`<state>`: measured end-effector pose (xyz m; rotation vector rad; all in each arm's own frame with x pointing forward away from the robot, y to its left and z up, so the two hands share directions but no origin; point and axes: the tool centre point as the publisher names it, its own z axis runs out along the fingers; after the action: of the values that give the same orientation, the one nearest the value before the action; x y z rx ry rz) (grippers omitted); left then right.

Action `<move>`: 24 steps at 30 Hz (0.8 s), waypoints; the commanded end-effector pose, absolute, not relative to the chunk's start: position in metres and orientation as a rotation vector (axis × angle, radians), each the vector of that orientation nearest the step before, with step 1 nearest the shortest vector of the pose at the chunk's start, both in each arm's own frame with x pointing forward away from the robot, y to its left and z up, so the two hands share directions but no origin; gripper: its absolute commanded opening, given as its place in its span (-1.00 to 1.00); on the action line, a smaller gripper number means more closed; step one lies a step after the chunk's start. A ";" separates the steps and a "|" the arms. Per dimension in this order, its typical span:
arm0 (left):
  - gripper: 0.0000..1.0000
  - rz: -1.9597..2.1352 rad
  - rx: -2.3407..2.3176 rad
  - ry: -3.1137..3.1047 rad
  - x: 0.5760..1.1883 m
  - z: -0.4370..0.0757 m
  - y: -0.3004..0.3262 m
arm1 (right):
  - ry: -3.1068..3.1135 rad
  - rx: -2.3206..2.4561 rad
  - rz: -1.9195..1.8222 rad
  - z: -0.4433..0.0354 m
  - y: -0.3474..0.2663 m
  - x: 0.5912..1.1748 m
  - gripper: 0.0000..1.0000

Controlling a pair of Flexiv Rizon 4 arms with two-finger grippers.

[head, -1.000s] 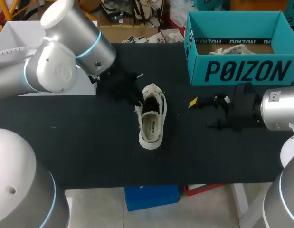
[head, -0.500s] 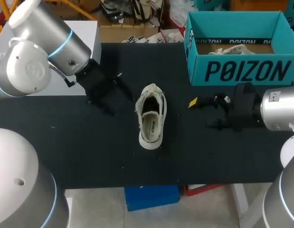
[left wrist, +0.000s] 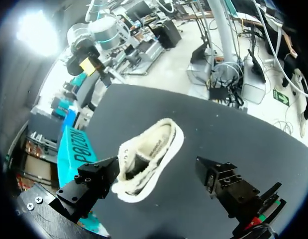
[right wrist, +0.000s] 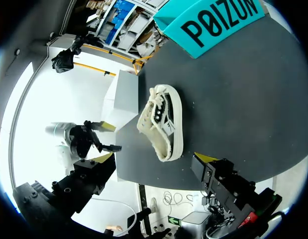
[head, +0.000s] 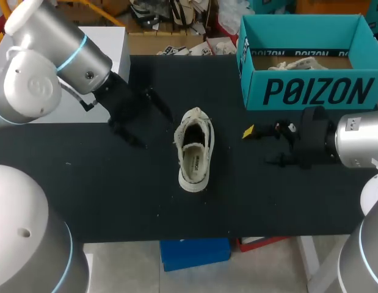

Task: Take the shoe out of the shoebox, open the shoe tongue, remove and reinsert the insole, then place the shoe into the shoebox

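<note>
A cream low shoe stands on its sole in the middle of the black table, its dark inside showing. My left gripper hangs open just left of it, touching nothing. In the left wrist view the shoe lies ahead of the open left gripper. My right gripper is open to the right of the shoe, a hand's width away. From the right wrist the shoe appears ahead of the right gripper. The teal shoebox stands open at the back right.
A pale shoe or packing lies inside the shoebox. A white block sits at the back left behind my left arm. The table's front edge runs close below the shoe.
My left gripper has let go of the shoe's upper edge, opened wide and drawn back to the left. The shoe stays where it was. The right arm has not moved.
</note>
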<state>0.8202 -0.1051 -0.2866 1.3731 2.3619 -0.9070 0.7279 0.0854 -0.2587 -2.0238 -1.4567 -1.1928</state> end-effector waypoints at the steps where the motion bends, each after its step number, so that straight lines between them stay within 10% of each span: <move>1: 1.00 -1.178 0.585 2.645 0.826 -0.282 -0.091 | -1.456 -2.023 -1.193 -0.259 0.086 0.728 1.00; 24: 1.00 -1.200 -0.432 2.783 0.824 -0.287 -0.019 | -1.456 -2.023 -1.193 -0.259 0.086 0.728 1.00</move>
<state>0.8348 -0.0258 -0.2893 0.2864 2.7670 -1.1897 0.7279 0.0854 -0.2587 -2.0238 -1.4567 -1.1928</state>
